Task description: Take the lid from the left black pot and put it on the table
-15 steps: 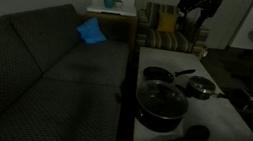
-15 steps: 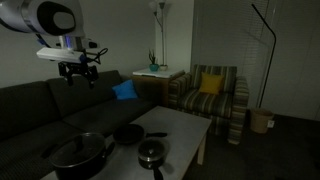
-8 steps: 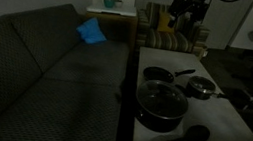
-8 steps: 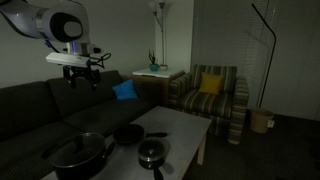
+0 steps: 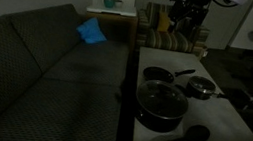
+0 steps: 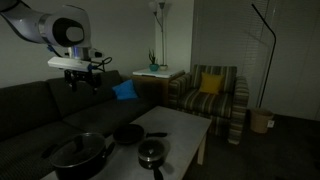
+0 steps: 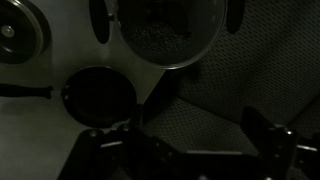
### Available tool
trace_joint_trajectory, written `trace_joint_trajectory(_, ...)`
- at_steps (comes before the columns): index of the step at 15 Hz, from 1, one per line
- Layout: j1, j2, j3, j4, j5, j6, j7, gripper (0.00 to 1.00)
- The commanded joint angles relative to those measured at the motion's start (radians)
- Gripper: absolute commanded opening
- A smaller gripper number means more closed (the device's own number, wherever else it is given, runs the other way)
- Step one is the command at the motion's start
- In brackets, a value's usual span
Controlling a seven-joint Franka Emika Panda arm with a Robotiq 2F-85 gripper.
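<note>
A dark sofa (image 6: 30,110) stands at left; above it the gripper (image 6: 82,82) hangs with jaws spread, holding nothing. On the table (image 6: 185,125) the lid (image 6: 80,147) sits on the left black pot (image 6: 80,166). A striped armchair (image 6: 210,100) is at right. Against 1 s ago, the gripper is slightly lower.

Dim living room: sofa (image 5: 46,69), striped armchair (image 6: 210,95), floor lamp (image 6: 160,30).

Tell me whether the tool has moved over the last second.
Yes. In an exterior view the tool has dropped slightly and drifted sideways toward the blue cushion.
</note>
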Motion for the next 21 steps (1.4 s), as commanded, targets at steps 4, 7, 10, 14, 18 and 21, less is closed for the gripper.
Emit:
trace_joint_trajectory(4, 0.026, 0.210, -0.025, 0.243, -0.019, -0.127, 0.002, 1.00)
trace_joint_trajectory(7, 0.066, 0.296, -0.059, 0.349, -0.051, -0.203, 0.037, 1.00)
trace_joint_trajectory(10, 0.096, 0.375, -0.067, 0.439, -0.069, -0.268, 0.046, 1.00)
trace_joint_trajectory(14, 0.098, 0.375, -0.056, 0.416, -0.059, -0.259, 0.044, 1.00)
trace_joint_trajectory(18, 0.100, 0.402, -0.057, 0.466, -0.059, -0.276, 0.045, 1.00)
trace_joint_trajectory(21, 0.100, 0.404, -0.057, 0.472, -0.059, -0.281, 0.045, 1.00)
